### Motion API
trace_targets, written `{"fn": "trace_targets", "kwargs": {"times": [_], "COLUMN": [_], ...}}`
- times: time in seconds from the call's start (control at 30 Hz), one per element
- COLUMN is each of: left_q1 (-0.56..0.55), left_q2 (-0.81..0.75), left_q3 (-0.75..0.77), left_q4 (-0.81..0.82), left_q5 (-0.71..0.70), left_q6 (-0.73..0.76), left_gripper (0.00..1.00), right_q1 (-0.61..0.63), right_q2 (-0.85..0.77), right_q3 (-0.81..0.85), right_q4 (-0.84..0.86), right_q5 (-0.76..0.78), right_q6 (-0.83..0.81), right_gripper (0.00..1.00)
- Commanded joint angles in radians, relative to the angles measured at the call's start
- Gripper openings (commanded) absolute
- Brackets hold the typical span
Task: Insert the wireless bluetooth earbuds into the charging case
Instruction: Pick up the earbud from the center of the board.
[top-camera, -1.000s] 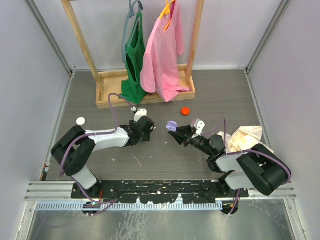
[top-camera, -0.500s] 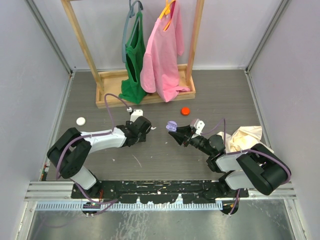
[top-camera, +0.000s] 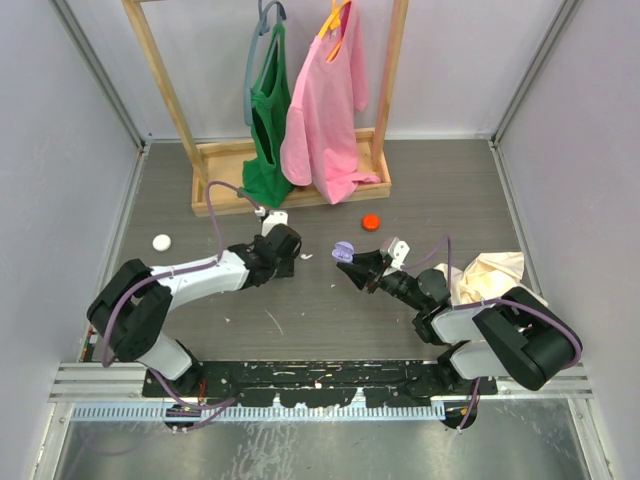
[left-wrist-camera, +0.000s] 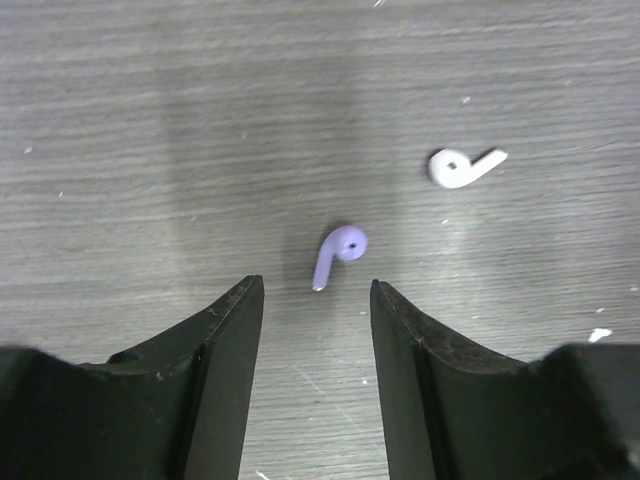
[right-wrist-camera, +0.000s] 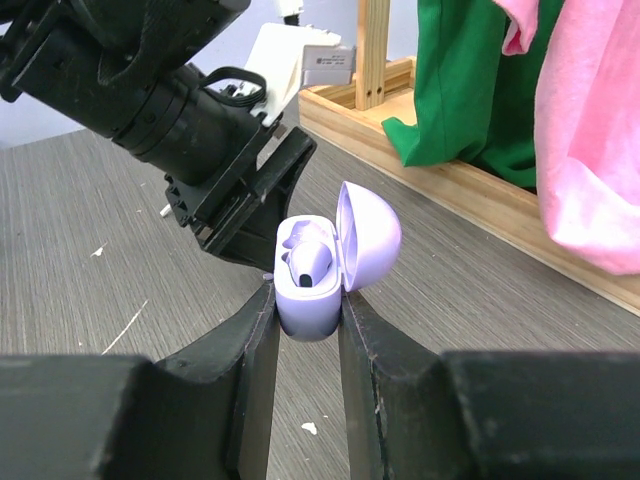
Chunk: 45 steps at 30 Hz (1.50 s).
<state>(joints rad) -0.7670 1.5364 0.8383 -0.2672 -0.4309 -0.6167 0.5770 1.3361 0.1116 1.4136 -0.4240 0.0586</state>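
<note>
Lavender earbud (left-wrist-camera: 338, 252) lies on the grey table (left-wrist-camera: 150, 120) just ahead of the left gripper (left-wrist-camera: 315, 292), its fingers spread, a paler earbud (left-wrist-camera: 462, 166) beside it, while the right gripper (right-wrist-camera: 306, 305) pinches the case (right-wrist-camera: 315, 272), lid open, farther right.

- earbud (left-wrist-camera: 340, 250): lavender
- second earbud (left-wrist-camera: 462, 166): paler, almost white
- charging case (right-wrist-camera: 312, 290): lavender (lid the same shade)
- table (left-wrist-camera: 150, 120): grey, streaked woodgrain
- green shirt (top-camera: 266, 110), pink shirt (top-camera: 325, 110)
- disc (top-camera: 371, 221): red-orange
</note>
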Motion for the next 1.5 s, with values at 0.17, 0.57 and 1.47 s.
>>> {"fn": "trace_targets", "kwargs": {"times": [0.17, 0.57, 1.47], "left_q1": [0.018, 0.054, 0.100], "left_q2": [0.091, 0.160, 0.291], "left_q3": [0.154, 0.240, 0.370], "left_q4": [-0.062, -0.172, -0.299], "left_q5": [0.045, 0.114, 0.245], "left_q6": [0.057, 0.114, 0.168], "left_gripper": [0.42, 0.33, 0.33], "right_q1": [0.006, 0.006, 0.006], "right_q2": [0.006, 0.009, 0.017], "right_q3": [0.032, 0.036, 0.044], "right_q4": [0.054, 0.051, 0.035], "right_q5": [-0.005, -0.007, -0.013], "right_q6": [-0.003, -0.003, -0.002], "right_gripper": [0.01, 0.01, 0.01]}}
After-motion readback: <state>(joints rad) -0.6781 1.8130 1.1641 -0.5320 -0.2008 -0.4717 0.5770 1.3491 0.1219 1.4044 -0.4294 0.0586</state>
